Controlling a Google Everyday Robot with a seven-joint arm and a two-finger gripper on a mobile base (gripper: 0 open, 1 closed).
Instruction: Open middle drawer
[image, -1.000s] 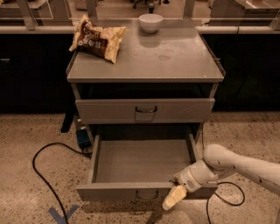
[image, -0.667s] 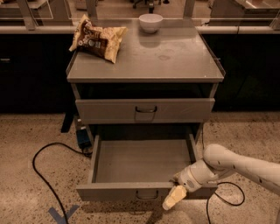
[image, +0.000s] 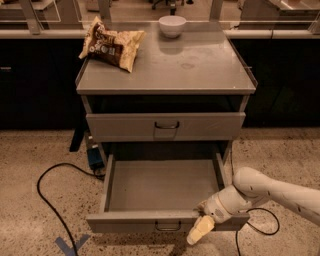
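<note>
Room: you look down on a speckled stone floor (image: 280, 150), with dark counter fronts (image: 35, 85) behind a grey metal cabinet (image: 87, 104).
Middle drawer (image: 160, 185): it stands pulled well out of the cabinet's front, below the closed one, with its shallow grey tray showing.
Handle (image: 167, 227): a small dark wire loop at the centre of the low front panel.
End effector (image: 202, 227): at the cabinet's front right, against the right part of the drawer's front panel and just beside the handle, with a pale tip pointing down. It is apart.
Arm (image: 280, 192): white, reaching in from the cabinet's right.
Upper drawer (image: 210, 126): shut flush in the cabinet's front.
Worktop (image: 200, 65): the cabinet's grey top.
Chip bag (image: 111, 44): on the cabinet's back left corner.
White bowl (image: 172, 25): at the cabinet's back edge, near the middle.
Black cable (image: 45, 200): looped on the floor left of the cabinet.
Blue tape mark (image: 70, 245): on the floor off the cabinet's front left corner.
</note>
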